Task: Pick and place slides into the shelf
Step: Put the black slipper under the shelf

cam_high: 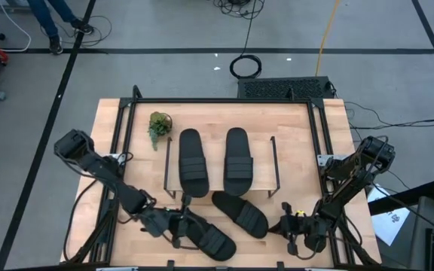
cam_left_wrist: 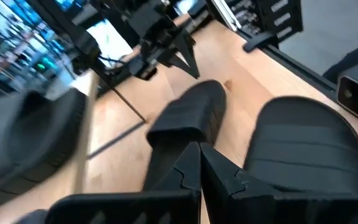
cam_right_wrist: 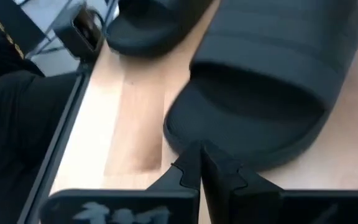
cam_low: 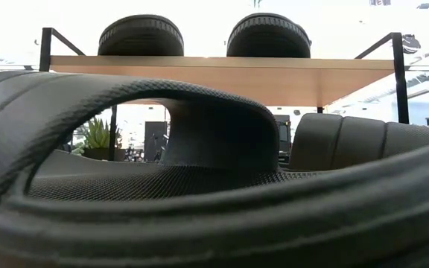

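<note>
Two black slides (cam_high: 192, 162) (cam_high: 238, 159) lie side by side, soles down, on the shelf's (cam_high: 273, 162) wood plank; the low view shows them from the end (cam_low: 141, 36) (cam_low: 268, 36). Two more slides lie on the table in front of the shelf: a middle one (cam_high: 241, 213) and a near one (cam_high: 206, 235), which fills the low view (cam_low: 214, 186). My left gripper (cam_high: 176, 223) is shut, raised over the near slide's left end. My right gripper (cam_high: 287, 226) is shut, low at the middle slide's right end (cam_right_wrist: 229, 143). My left gripper's shut fingers (cam_left_wrist: 199, 163) point level toward the table's right, between the middle slide (cam_left_wrist: 188, 118) and the near slide (cam_left_wrist: 303, 143); I cannot tell whether they touch either. My right gripper's shut fingertips (cam_right_wrist: 199, 158) meet the rim of the middle slide's end (cam_right_wrist: 185, 140) level from the right; I cannot tell whether they touch it.
A small potted plant (cam_high: 159, 126) stands on the table left of the shelf, toward the far edge. The shelf's black wire side frames (cam_high: 169, 169) stand just beyond the two table slides. A black frame (cam_high: 224, 101) borders the tabletop. Bare wood lies right of the shelf (cam_high: 300, 165).
</note>
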Motion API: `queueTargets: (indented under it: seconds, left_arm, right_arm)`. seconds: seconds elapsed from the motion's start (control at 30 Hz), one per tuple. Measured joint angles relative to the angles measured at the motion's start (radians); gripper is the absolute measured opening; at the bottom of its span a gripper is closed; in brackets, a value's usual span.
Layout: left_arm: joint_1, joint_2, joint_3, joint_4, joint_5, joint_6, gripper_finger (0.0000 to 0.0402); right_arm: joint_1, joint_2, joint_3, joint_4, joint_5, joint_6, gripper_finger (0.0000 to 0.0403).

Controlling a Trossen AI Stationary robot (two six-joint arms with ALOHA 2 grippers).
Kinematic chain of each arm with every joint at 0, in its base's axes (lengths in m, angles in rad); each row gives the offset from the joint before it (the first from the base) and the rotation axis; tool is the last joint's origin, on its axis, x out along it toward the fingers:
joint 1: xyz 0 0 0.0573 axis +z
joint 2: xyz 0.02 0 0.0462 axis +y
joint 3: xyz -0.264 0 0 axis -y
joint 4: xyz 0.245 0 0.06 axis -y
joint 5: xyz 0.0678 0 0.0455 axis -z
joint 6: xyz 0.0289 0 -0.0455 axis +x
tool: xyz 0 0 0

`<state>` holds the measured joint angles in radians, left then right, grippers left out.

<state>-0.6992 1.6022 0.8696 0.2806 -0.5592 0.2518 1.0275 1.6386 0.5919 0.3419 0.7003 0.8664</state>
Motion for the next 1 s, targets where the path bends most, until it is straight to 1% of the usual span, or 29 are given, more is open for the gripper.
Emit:
queueTargets:
  seconds: [0.1,0.23,0.3,0.37,0.5,0.63,0.73,0.9,1.0]
  left_arm:
    - [-0.027,-0.029,0.000,-0.023,-0.042,0.001,0.0002]
    - [-0.053,-0.058,0.000,-0.055,-0.049,-0.040,0.0002]
    - [-0.063,-0.063,0.000,-0.079,-0.036,-0.075,0.0005]
    - [-0.067,-0.064,0.000,-0.114,0.001,-0.111,0.0007]
    - [-0.069,-0.063,0.000,-0.167,0.065,-0.212,0.0004]
    - [-0.075,-0.063,0.000,-0.191,0.073,-0.311,0.0002]
    - [-0.089,-0.063,0.000,-0.189,0.070,-0.325,0.0011]
    - [-0.111,-0.063,0.000,-0.173,0.063,-0.326,0.0030]
    - [-0.126,-0.063,0.000,-0.173,0.059,-0.294,0.0031]
  right_arm:
    - [0.003,0.000,0.000,0.026,0.017,-0.042,0.0000]
    - [0.013,0.000,0.000,0.016,0.030,-0.055,0.0000]
    - [0.016,0.000,0.000,0.024,0.030,-0.074,0.0000]
    - [0.016,0.000,0.000,0.045,0.031,-0.105,0.0000]
    - [0.013,0.000,0.000,0.155,0.032,-0.261,0.0000]
    - [0.006,-0.002,0.000,0.295,0.037,-0.480,0.0000]
    - [0.006,-0.017,0.000,0.348,0.037,-0.560,0.0000]
    - [0.006,-0.044,0.000,0.348,0.037,-0.582,0.0000]
    - [0.006,-0.045,0.000,0.346,0.036,-0.601,0.0000]
